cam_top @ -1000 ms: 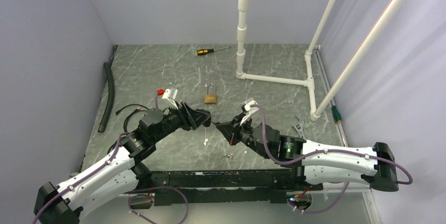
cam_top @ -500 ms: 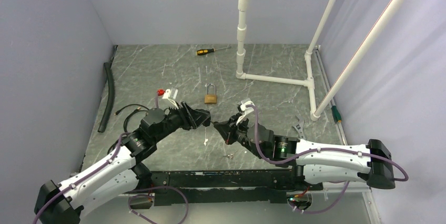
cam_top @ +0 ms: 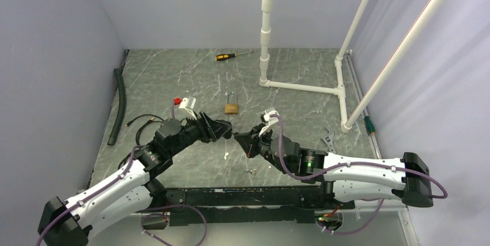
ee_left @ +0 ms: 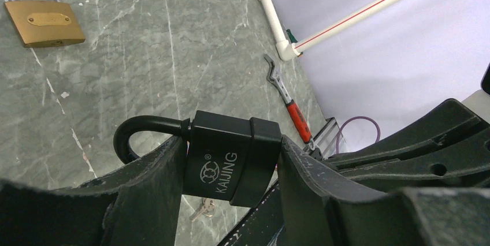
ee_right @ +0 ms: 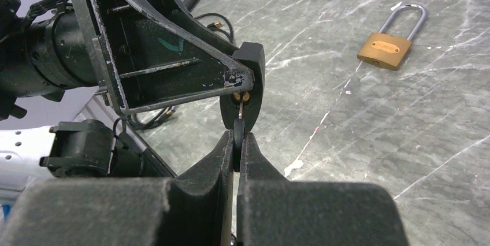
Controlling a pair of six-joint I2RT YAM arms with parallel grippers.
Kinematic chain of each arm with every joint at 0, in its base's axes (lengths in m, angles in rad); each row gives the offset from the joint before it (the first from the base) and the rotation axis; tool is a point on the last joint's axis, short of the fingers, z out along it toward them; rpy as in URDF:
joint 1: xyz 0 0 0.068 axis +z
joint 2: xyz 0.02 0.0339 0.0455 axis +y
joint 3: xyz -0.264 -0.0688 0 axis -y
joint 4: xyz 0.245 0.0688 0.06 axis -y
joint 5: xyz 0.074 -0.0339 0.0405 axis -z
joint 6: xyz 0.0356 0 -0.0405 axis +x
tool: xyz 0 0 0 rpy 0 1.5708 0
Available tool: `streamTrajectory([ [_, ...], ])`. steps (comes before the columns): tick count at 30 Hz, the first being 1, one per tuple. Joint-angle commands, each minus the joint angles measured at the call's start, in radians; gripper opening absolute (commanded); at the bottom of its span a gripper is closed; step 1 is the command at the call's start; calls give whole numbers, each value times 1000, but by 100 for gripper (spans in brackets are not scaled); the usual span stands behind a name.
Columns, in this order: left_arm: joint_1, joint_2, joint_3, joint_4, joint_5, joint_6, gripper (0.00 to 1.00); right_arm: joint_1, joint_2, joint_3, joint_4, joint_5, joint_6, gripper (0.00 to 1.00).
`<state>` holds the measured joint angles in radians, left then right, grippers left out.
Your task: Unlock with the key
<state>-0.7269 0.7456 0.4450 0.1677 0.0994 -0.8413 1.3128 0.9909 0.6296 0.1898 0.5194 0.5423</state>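
Well above the near middle of the bench (cam_top: 173,78), the left arm (cam_top: 138,162) has its jaws clamped across the body of a black padlock (ee_left: 231,165). The lock lies lengthwise left to right. Its hoop (ee_left: 130,136) sticks out on the side away from the other arm, and its keyhole end faces right. Just beside that end, the right arm (cam_top: 346,171) has its jaws pinched together on the key (ee_right: 238,133). The key lines up with the lock's long axis, tip pointing left at the brass keyhole (ee_right: 242,96); how deep it sits I cannot tell. To my eye the turn comes next, and the right arm is the one placed for it.
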Motion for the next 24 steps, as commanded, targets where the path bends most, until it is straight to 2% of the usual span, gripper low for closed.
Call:
streamTrajectory([
  [1, -4, -13, 14, 156, 42, -31, 0, 3, 14, 39, 48, 23, 4, 0],
  [24, -5, 17, 13, 184, 110, -31, 0, 3, 110, 161, -102, 56, 105, 0],
])
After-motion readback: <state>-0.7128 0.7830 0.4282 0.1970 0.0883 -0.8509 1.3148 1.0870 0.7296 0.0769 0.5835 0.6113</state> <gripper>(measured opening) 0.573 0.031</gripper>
